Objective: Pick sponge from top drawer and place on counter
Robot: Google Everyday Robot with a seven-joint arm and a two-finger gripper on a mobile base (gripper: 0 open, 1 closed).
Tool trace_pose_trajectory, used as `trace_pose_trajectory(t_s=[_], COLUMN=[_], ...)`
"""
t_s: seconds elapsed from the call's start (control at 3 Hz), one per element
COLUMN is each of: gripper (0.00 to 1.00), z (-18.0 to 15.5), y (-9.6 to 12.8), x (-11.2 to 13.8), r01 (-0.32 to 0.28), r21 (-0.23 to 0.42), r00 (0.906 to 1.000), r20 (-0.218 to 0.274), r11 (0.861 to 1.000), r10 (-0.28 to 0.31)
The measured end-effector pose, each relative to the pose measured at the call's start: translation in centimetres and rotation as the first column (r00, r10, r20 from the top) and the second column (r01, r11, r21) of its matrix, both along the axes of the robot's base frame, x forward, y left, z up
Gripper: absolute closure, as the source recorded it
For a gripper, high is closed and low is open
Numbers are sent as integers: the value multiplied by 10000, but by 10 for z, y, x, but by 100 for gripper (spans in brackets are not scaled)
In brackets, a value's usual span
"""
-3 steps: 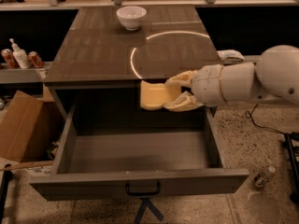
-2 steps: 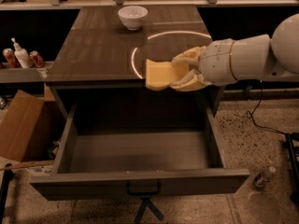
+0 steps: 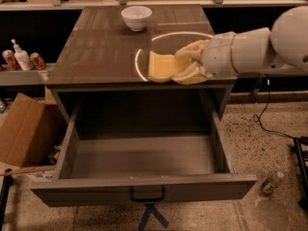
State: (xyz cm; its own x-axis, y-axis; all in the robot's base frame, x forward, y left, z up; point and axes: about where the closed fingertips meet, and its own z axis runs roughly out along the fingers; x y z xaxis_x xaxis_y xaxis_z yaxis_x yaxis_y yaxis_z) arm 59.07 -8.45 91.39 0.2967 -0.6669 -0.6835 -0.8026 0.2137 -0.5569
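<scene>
- Camera view: the glossy counter (image 3: pixel 96 52) lies under the tool (image 3: pixel 185 62); the floor is speckled.
- The tool clamps one sponge (image 3: pixel 161 66), above one open top drawer (image 3: pixel 144 189).
- One white bowl (image 3: pixel 136 17) stands beyond the tool; one cardboard box (image 3: pixel 21 129) lies well away, lower.

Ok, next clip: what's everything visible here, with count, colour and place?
sponge: one, pale yellow, above the counter near its front edge, held in the gripper
counter: one, glossy grey-brown, centre
top drawer: one, grey-brown, pulled open below the counter
bowl: one, white, back of counter
cardboard box: one, brown, floor at left
cans: two, red, shelf at left
pump bottle: one, white, between the cans
small bottle: one, pale, floor at right
cable: one, black, floor at right
arm: one, white, reaching in from the right
gripper: one, cream fingers shut on the sponge
</scene>
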Motion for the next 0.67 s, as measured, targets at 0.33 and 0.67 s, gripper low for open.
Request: trace_pose_trajectory(t_s=[0.33, 0.67], gripper=[100, 100], z=[5, 1], y=[1, 7], x=[66, 124], r01=[678, 1292], r21=[688, 992], r00=[9974, 9898], r20=[-285, -738], r11=[9953, 9866], r10=[-660, -1222])
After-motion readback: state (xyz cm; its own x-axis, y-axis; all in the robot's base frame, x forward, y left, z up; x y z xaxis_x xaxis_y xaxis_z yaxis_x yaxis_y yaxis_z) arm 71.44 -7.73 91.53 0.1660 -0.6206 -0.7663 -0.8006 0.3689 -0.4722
